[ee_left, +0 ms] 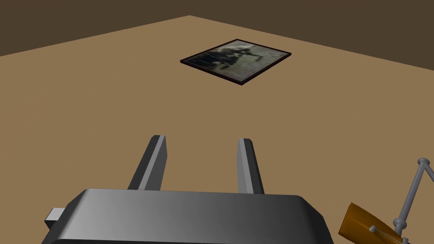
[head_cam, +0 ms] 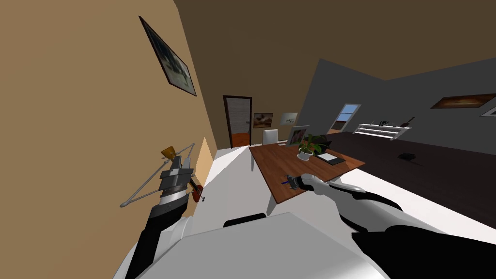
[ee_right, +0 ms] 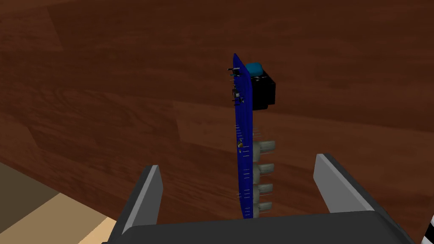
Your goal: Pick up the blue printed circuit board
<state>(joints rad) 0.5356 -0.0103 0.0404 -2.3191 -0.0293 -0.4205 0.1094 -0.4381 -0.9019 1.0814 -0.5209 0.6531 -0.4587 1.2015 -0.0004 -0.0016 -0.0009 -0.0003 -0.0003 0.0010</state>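
The blue circuit board (ee_right: pixel 244 144) shows edge-on over the brown wooden table (ee_right: pixel 106 97), with a black block and teal cap at its far end and several pale grey parts along one side. My right gripper (ee_right: pixel 237 163) is open around it, one finger on each side, neither touching the board. In the head view the right gripper (head_cam: pixel 289 181) is at the table's near edge, with the board (head_cam: pixel 284 182) a small blue sliver at its tip. My left gripper (ee_left: pixel 201 139) is open and empty, raised beside the tan wall (head_cam: pixel 97 121).
Farther back on the table (head_cam: pixel 271 164) are a potted plant (head_cam: pixel 309 145), a black pad with a white sheet (head_cam: pixel 330 158) and a frame (head_cam: pixel 297 134). A white chair (head_cam: pixel 270 136) stands behind. A grey-armed lamp with an orange shade (head_cam: pixel 168 153) is near my left hand.
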